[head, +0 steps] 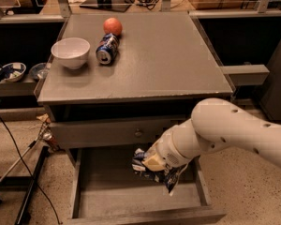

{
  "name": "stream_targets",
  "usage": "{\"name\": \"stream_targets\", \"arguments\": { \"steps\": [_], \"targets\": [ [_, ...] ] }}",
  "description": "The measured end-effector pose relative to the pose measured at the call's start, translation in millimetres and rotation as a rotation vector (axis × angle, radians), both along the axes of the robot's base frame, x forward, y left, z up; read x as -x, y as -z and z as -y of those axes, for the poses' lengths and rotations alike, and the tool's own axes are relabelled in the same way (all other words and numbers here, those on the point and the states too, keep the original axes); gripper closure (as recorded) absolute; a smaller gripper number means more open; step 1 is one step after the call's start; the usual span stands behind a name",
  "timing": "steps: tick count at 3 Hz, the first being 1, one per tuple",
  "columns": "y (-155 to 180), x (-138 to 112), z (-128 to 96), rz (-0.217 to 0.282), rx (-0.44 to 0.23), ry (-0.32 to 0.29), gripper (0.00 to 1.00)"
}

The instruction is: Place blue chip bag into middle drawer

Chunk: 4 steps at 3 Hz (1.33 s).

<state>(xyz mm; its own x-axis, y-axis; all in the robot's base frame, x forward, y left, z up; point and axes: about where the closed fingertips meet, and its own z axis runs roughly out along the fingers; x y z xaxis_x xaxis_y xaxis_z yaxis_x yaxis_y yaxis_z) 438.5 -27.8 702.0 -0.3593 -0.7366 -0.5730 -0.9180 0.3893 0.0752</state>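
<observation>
The blue chip bag point(155, 171), crumpled dark blue foil with white patches, hangs from my gripper point(151, 163) at the end of the white arm point(225, 132). The gripper is shut on the bag and holds it just above the floor of the open middle drawer point(107, 196), towards its right half. The drawer is a wide shallow grey tray pulled out at the bottom of the cabinet. The arm and the bag hide the drawer's right rear part.
On the grey cabinet top point(168, 60) stand a white bowl point(71, 52), a blue soda can point(107, 48) lying on its side and an orange ball point(112, 26). A closed drawer front with a small knob point(138, 133) is above the open drawer. Cables and a stand are on the floor at left.
</observation>
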Motion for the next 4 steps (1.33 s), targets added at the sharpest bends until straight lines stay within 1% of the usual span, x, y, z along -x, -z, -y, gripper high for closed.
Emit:
{"name": "stream_targets", "arguments": {
  "steps": [1, 2, 3, 4],
  "targets": [
    [32, 1, -13, -0.047, -0.027, -0.006, 1.00],
    [64, -1, -30, -0.081, -0.047, -0.003, 1.00],
    [90, -6, -43, -0.115, -0.054, 0.004, 1.00],
    [91, -6, -44, -0.117, -0.055, 0.003, 1.00]
  ]
}}
